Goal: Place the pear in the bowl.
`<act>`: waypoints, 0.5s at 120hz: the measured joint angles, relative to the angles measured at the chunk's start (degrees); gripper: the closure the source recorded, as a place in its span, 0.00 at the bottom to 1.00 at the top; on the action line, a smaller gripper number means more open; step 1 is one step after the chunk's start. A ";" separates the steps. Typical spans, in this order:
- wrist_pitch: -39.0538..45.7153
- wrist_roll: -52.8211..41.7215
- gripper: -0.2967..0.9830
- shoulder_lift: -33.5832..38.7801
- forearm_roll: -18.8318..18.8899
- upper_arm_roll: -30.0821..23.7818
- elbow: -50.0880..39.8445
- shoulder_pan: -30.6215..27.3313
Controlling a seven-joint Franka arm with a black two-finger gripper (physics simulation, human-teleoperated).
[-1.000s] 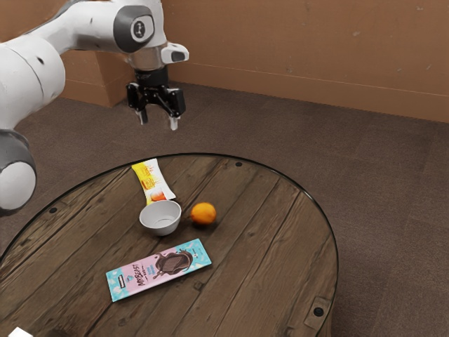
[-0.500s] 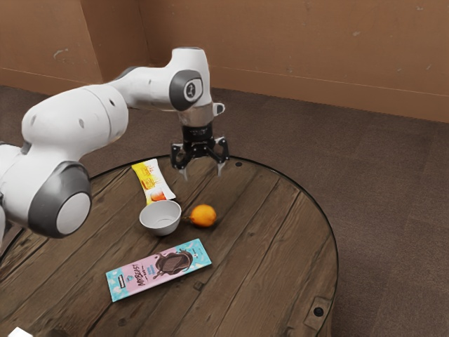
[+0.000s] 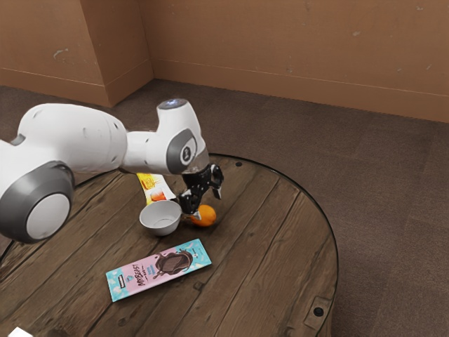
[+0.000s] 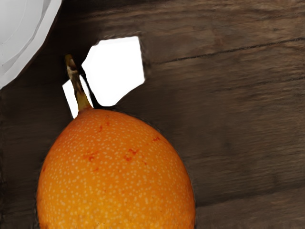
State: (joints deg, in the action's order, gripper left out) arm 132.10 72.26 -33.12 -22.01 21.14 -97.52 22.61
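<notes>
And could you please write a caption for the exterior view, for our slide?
Open gripper at the orange pear, beside a white bowl on a round wooden table.

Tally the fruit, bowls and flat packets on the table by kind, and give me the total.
Fruit: 1, the orange pear
Bowls: 1, the white bowl
Flat packets: 2, the yellow-and-white packet and the pink-and-blue packet
Total: 4, leaving out a cut-off white thing that I cannot identify
</notes>
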 joint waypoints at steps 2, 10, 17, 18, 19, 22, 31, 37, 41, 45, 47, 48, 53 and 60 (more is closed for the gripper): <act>0.44 0.82 0.25 0.18 0.01 0.01 -0.47 0.26; 1.88 3.87 0.25 0.78 0.02 0.02 -2.10 0.75; 2.80 6.27 0.25 0.89 0.08 0.03 -2.76 0.73; 2.91 6.60 0.25 0.85 0.09 0.03 -2.81 0.73; 3.01 6.92 0.25 0.80 0.11 0.03 -2.86 0.73; 3.28 7.84 0.25 0.65 0.40 0.03 -2.93 0.74; 3.72 10.40 0.25 0.42 1.79 0.02 -3.05 0.76; 3.70 11.95 0.27 0.28 2.46 -0.02 -3.05 0.77; 3.66 12.91 0.29 0.09 2.78 -0.04 -3.01 0.79; 3.62 13.83 0.31 -0.05 3.03 -0.07 -2.98 0.81; 3.59 14.27 0.32 -0.11 3.13 -0.09 -3.00 0.80; 3.58 14.48 0.33 -0.15 3.17 -0.10 -2.99 0.80; 3.52 15.51 0.35 -0.40 3.36 -0.12 -2.97 0.78; 3.45 16.84 0.38 -0.64 3.53 -0.13 -2.96 0.74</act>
State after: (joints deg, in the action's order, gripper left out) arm 135.55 89.10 -33.76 -18.48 21.01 -100.49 23.35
